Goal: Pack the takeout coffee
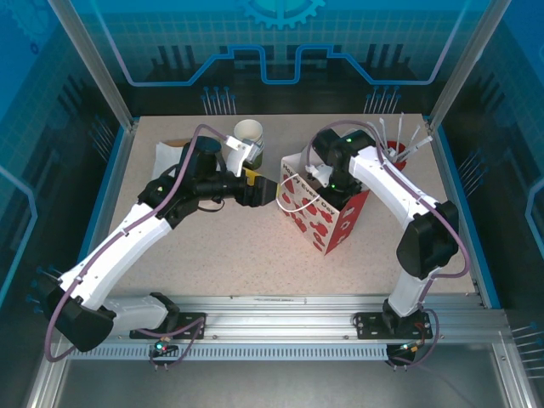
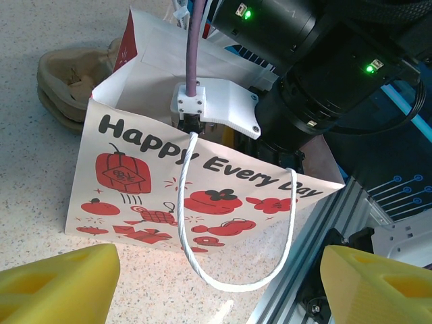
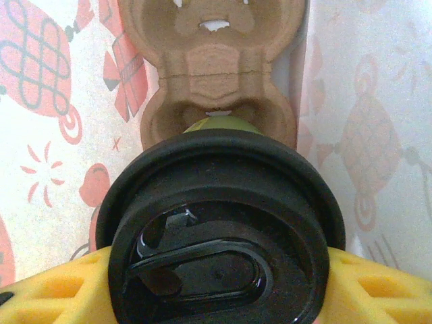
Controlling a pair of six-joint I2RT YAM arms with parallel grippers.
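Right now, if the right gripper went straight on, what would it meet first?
Likely the cardboard cup carrier lying inside the gift bag; the takeout coffee that the right gripper holds would touch it first. Depth is unclear.

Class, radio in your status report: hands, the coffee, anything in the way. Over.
Left hand open, empty, facing gift bag. Right hand shut on takeout coffee, inside bag. Cardboard cup tray below, pocket looks free.

Lidless green cup (image 1: pixel 249 134), brown pulp tray (image 2: pixel 64 84), stick-filled red pot (image 1: pixel 399 159).
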